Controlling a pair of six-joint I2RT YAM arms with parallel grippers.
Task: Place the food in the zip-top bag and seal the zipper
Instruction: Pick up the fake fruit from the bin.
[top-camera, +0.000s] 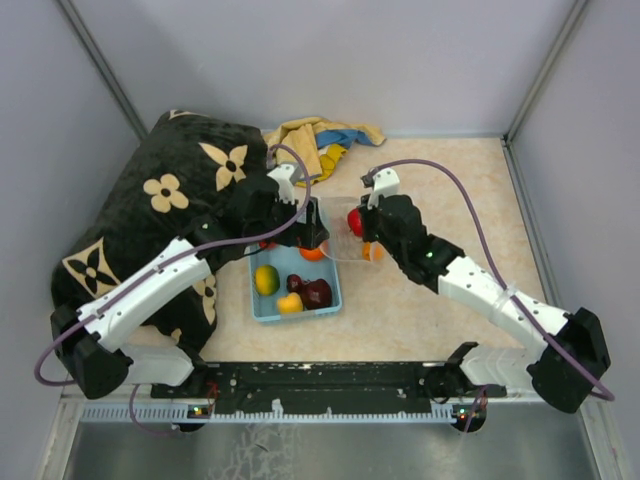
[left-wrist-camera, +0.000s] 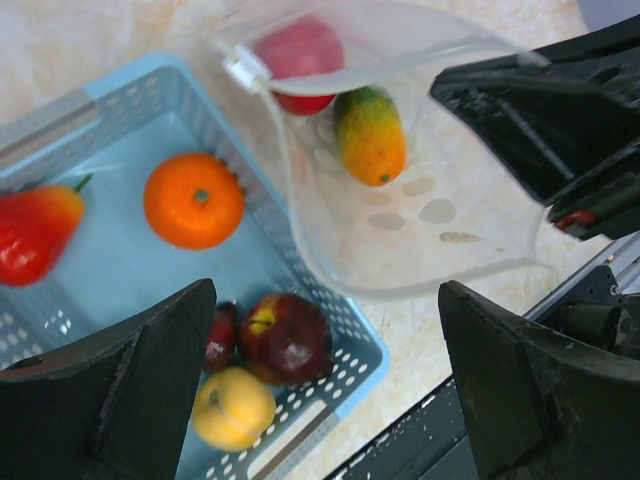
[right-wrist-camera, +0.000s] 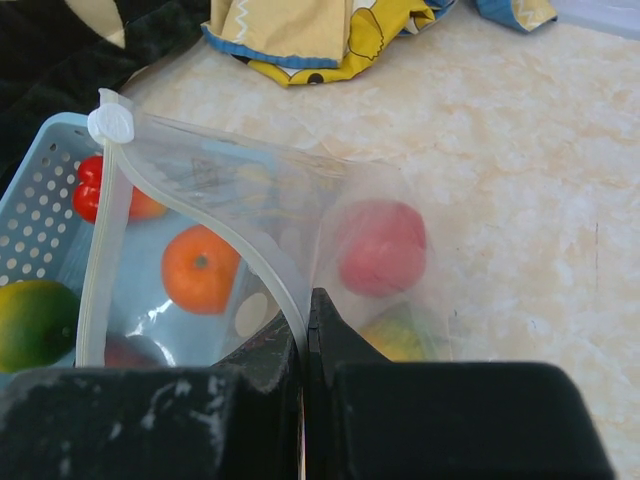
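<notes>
The zip-top bag (right-wrist-camera: 380, 230) is held up by its mouth, right against the blue basket (left-wrist-camera: 130, 90). Its mouth is turned toward the basket and seems to lap over the rim. A red fruit (right-wrist-camera: 383, 247) and a yellow-green fruit (left-wrist-camera: 370, 135) are already inside. The right end effector (right-wrist-camera: 305, 320) is pressed together on the zipper (right-wrist-camera: 96, 250), apparently to hold the mouth agape for loading. The left end effector (left-wrist-camera: 322, 300) hangs spread and empty over the basket, above the orange (left-wrist-camera: 193, 200) and the maroon fruit (left-wrist-camera: 285, 337), with the bag just beside it.

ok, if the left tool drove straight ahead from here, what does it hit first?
Probably the blue basket's rim beside the dark red apple. The clear bag's edge overlaps there, so it might touch first. Depth is unclear.
</notes>
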